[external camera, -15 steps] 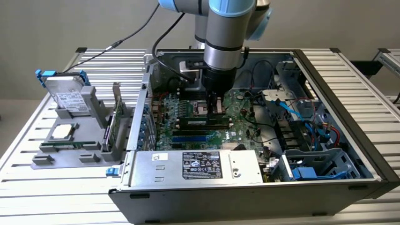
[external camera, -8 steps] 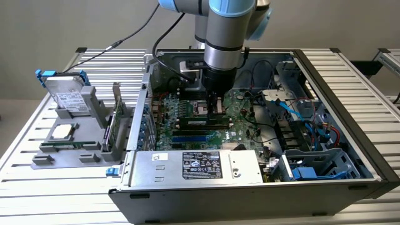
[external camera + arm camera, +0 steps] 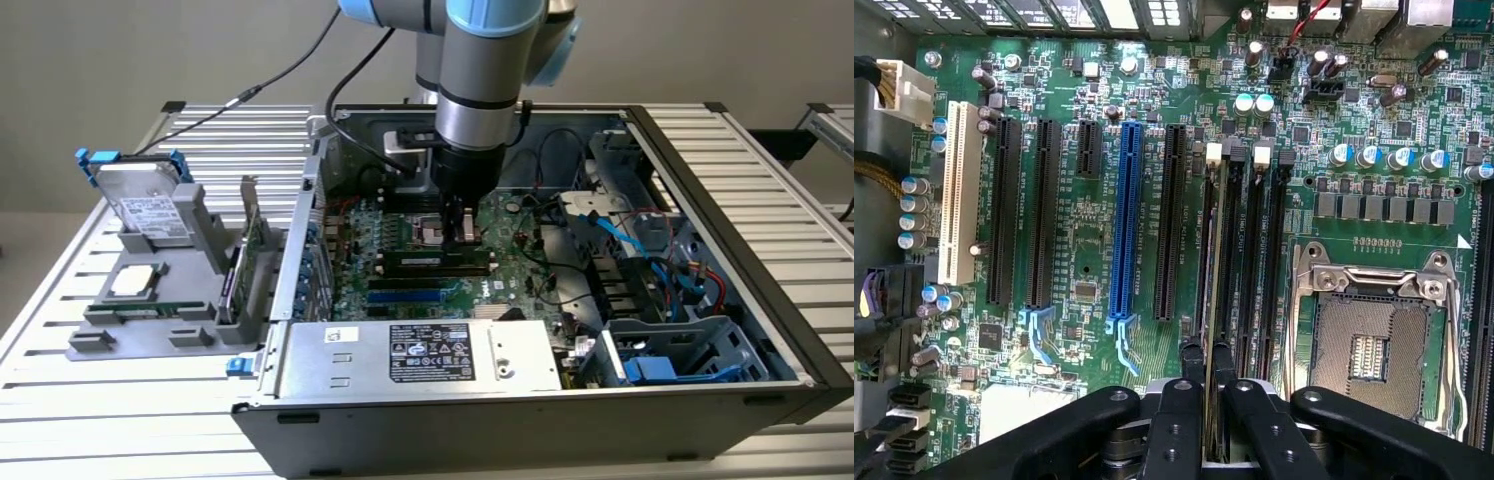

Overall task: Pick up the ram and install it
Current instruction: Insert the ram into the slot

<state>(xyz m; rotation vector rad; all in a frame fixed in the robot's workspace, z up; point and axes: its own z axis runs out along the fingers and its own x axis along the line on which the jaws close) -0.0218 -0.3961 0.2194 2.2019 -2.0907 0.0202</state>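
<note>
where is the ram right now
In the wrist view the ram is clamped edge-on in the end effector, inside the computer case. It lines up along the memory slots, between the empty processor socket and the black expansion slots.

Open computer case (image 3: 534, 435) sits on a slatted metal table (image 3: 80, 420), interior facing up. Green motherboard (image 3: 1079, 235) covers its floor. On it are one blue slot (image 3: 1124, 220), one white slot (image 3: 961, 190) and black slots between them. Processor socket (image 3: 1369, 350) is framed in metal, contacts exposed. Silver power supply (image 3: 320, 355) with a black label lies against the near wall. Blue cables (image 3: 641, 235) run at the exterior view's right.

Outside the case, at the exterior view's left, a grey holder (image 3: 134, 335) carries:
- a hard drive (image 3: 144, 210), propped up
- a square silver chip (image 3: 138, 282), lying flat
- a green expansion card (image 3: 240, 270), standing on edge just beside the case
</note>
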